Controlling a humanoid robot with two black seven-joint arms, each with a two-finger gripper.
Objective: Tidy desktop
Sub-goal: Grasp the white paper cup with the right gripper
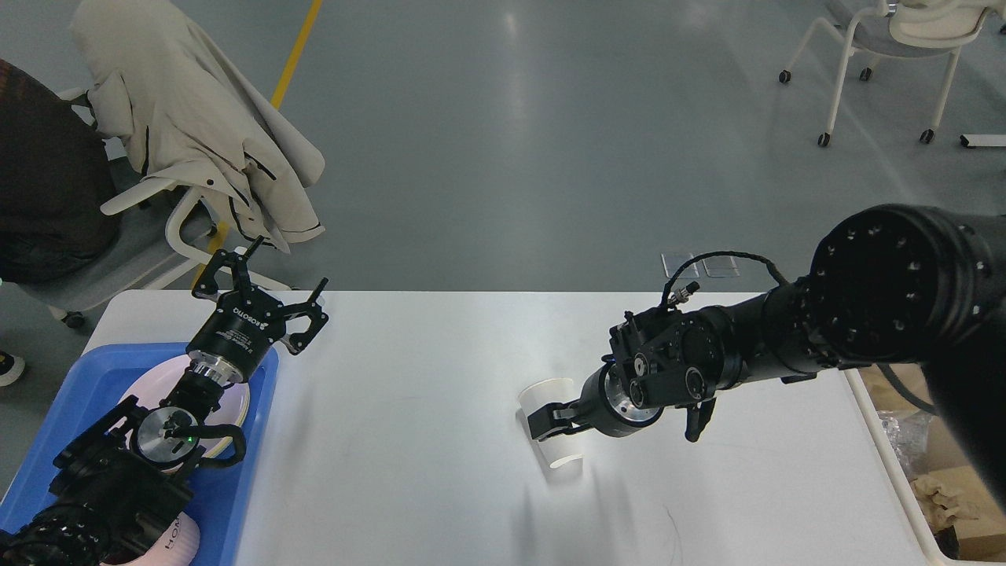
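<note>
The white desktop [409, 487] fills the lower part of the head view. A white paper cup [544, 391] lies on its side at the middle of it, mouth away from me. My right gripper [550, 419] has come in low from the right and is at the cup. One dark finger [542, 423] lies across the cup's side, but the gripper is open and not gripping it. My left gripper [271, 277] is open and empty above the far end of the blue tray [263, 409].
The blue tray at the left edge holds a white plate [236, 402] and a pale mug [179, 542]. A cream bin [884, 460] with paper scraps stands off the table's right end. A chair with a beige coat [196, 134] stands behind the left corner.
</note>
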